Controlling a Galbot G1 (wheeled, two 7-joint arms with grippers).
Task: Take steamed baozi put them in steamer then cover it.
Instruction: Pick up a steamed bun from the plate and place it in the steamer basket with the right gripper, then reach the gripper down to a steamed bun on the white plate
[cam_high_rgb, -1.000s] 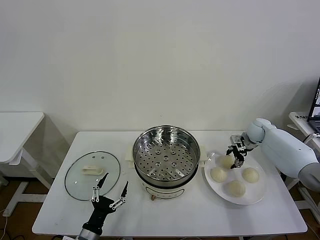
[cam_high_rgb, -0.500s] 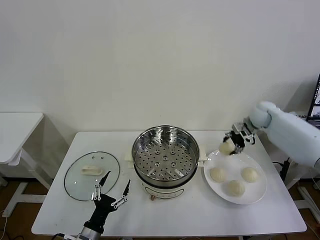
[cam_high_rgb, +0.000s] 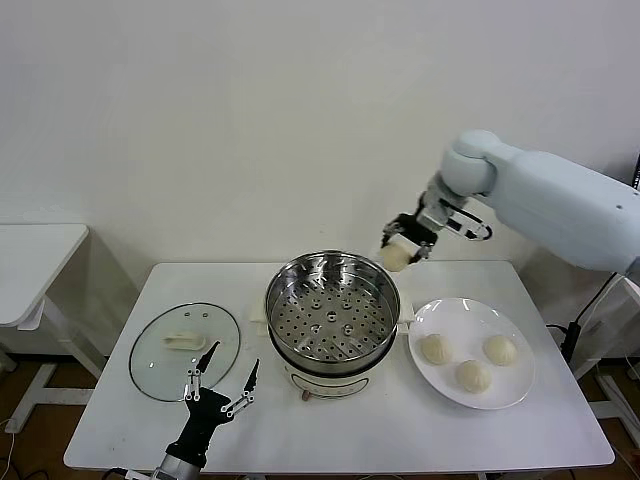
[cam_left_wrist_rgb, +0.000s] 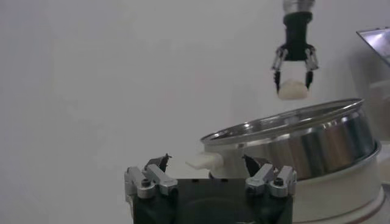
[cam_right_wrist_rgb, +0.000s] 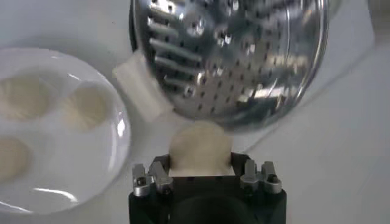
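Right gripper (cam_high_rgb: 402, 247) clenched first baozi (cam_high_rgb: 396, 257) above empty steamer (cam_high_rgb: 332, 305) rim; three waited on plate (cam_high_rgb: 455, 320), cover (cam_high_rgb: 185, 350) off, left gripper (cam_high_rgb: 222, 383) released, idle.

My right arm (cam_high_rgb: 560, 205): smooth pale blue-white shell, rounded at the joint, narrowing to a dark wrist with a thin black cable looped beside it. My right gripper (cam_high_rgb: 403, 247): black body, slim black fingers on silver linkage bars; its wrist view shows two silver finger mounts (cam_right_wrist_rgb: 150, 178), each fixed with dark screws to a black block. My left gripper (cam_high_rgb: 220, 388): black stem on a grey cuff, two thin black fingers with silver pivot links; its wrist view shows matching silver, screw-fastened mounts (cam_left_wrist_rgb: 149, 182).
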